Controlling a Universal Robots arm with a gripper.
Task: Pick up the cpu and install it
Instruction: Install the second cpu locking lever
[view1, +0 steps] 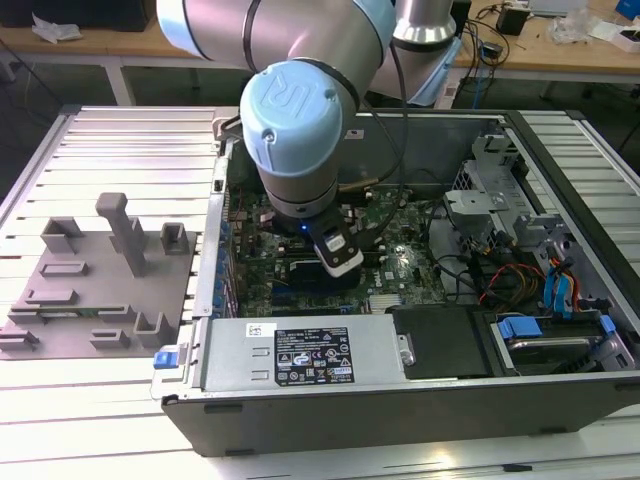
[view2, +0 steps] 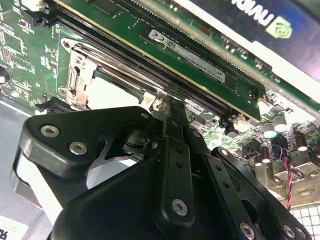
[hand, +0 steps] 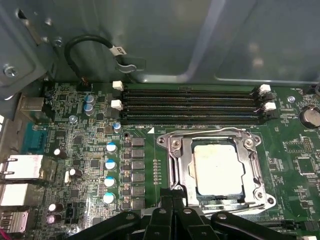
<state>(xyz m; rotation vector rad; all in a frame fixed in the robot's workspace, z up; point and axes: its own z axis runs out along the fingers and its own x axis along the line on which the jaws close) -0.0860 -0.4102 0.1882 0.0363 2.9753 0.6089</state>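
- The computer case (view1: 420, 400) lies open on the bench (view1: 120, 420), with the motherboard (hand: 90, 165) inside it.
- The cpu (hand: 218, 167) sits in the socket frame (hand: 176, 165) on the motherboard.
- The memory slots (hand: 190, 105) run just beside the socket frame.
- The gripper (hand: 172, 197) hangs at the socket frame's edge, perhaps touching it.
- A fixture block (view1: 95, 285) lies on the bench, towards the exterior view's left of the case.
- The drive bays (view1: 545, 290) fill the case's end on the exterior view's right.
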